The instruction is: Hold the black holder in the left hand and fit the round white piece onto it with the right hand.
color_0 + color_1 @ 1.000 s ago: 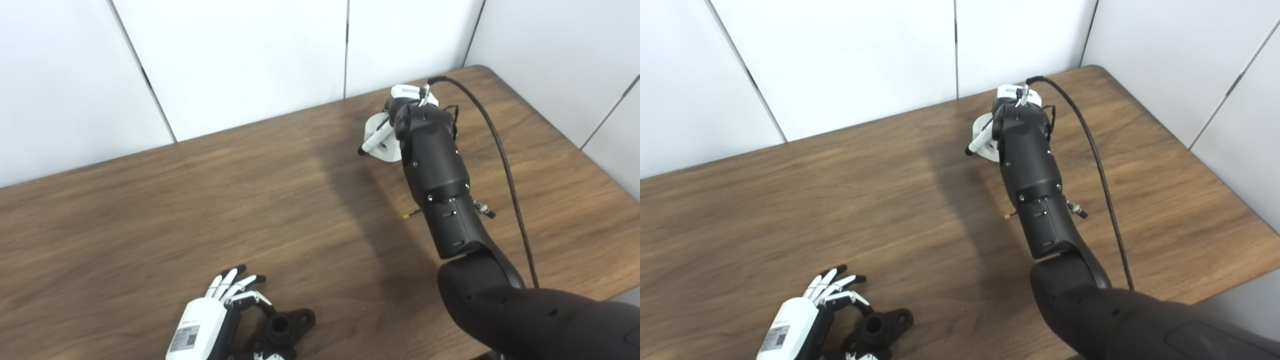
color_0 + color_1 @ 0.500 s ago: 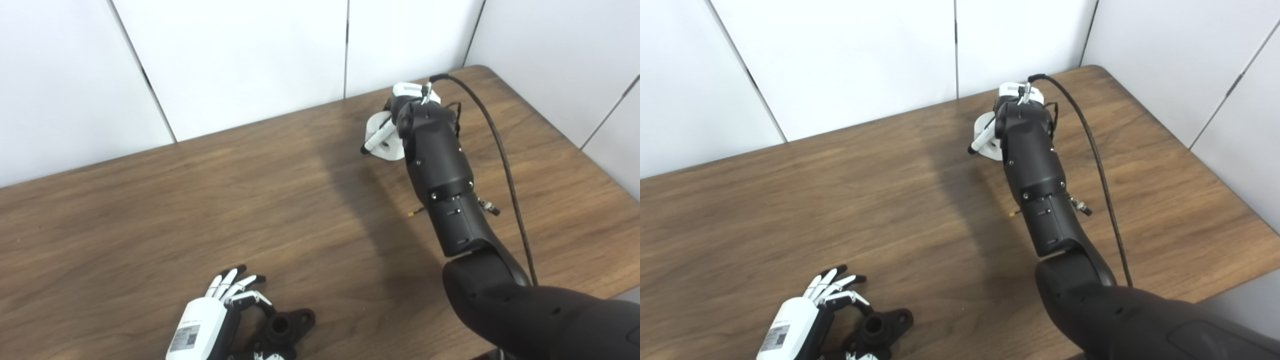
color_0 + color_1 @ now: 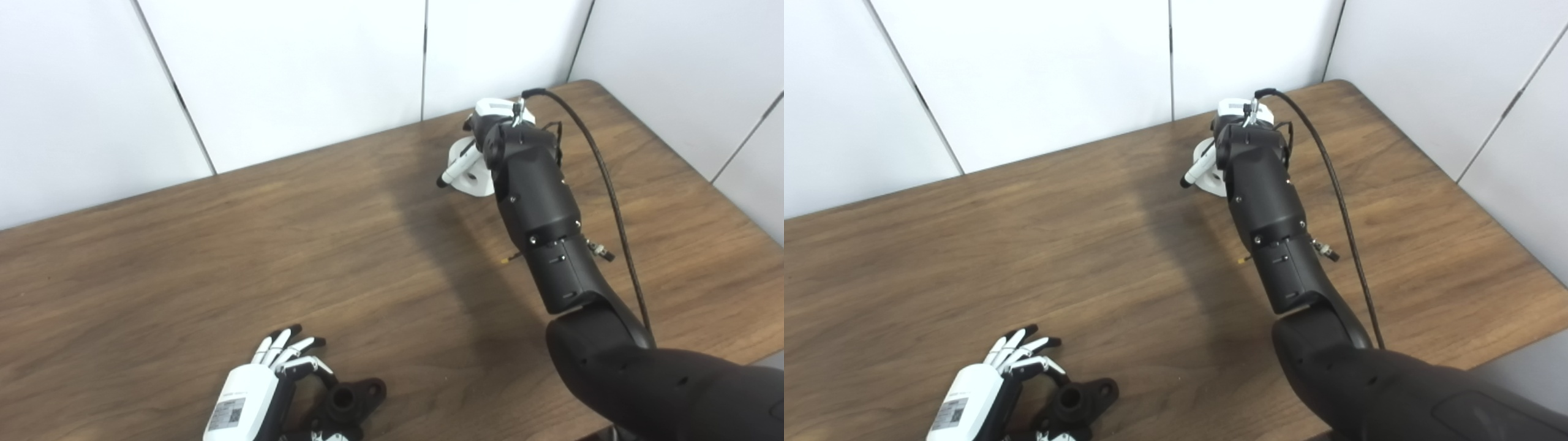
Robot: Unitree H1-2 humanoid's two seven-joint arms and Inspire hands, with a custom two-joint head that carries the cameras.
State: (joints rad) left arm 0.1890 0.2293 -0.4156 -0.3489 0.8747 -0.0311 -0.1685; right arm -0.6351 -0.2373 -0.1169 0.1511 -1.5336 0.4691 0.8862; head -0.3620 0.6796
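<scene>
The black holder [image 3: 349,401] is held by the left robot hand [image 3: 269,380] between its thumb and a bent finger, while the right robot hand [image 3: 484,150] reaches the round white piece [image 3: 470,179] far off, grip hidden, so grasping comes next.

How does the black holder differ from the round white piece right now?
The black holder is dark and is held at the near table edge in the left hand; the round white piece is pale and sits far across, at the right hand, partly hidden by it. Only the white piece rests on the wooden table.
</scene>
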